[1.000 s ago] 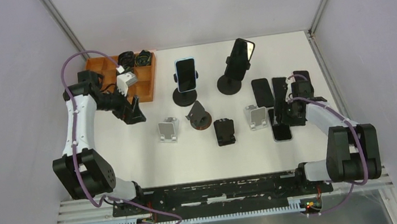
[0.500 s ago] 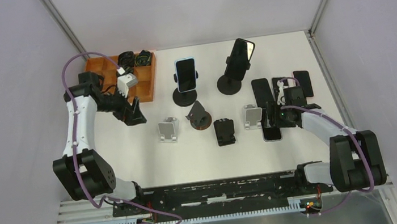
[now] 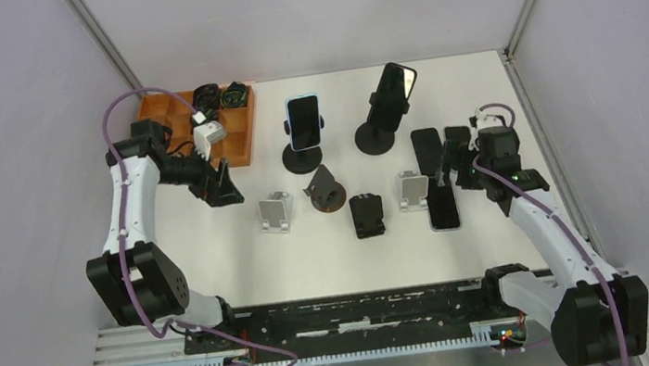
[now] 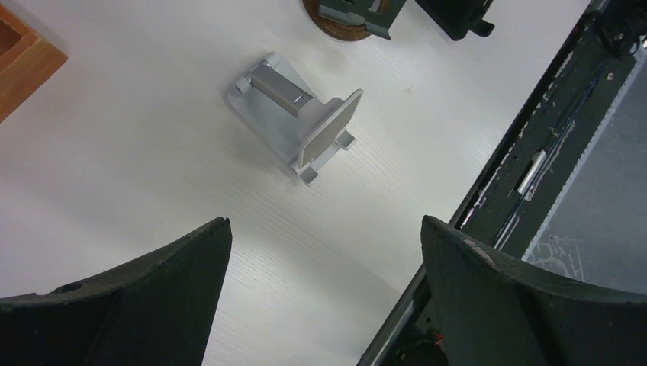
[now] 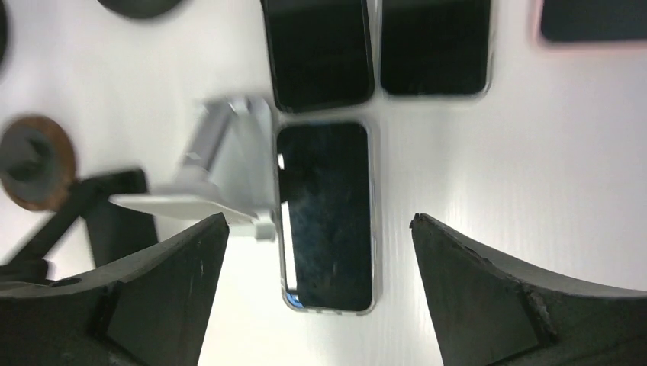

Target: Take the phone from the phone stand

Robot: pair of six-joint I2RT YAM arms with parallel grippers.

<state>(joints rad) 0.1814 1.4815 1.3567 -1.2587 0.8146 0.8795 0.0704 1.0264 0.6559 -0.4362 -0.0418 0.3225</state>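
Right claw [image 5: 318, 223] spread wide, holding nothing, above the dark-screened phone [image 3: 442, 205] lying flat on the bench [image 3: 330, 257] just beside a grey stand [image 3: 412, 190].

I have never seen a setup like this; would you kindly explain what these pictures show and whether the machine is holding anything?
The left arm and right arm are robot arms bolted at the white table's near edge, each ending in a two-finger gripper. The wide picture comes from a fixed camera above; the other two come from wrist cameras, so the dark wedges are each gripper's own fingers. The left gripper is open near a folding silver phone stand. The right gripper is open above a black-screened phone lying flat beside another silver stand. Neither holds anything. Farther back, a blue-cased phone and a black phone sit on black round-based stands; a wooden tray holds cables.
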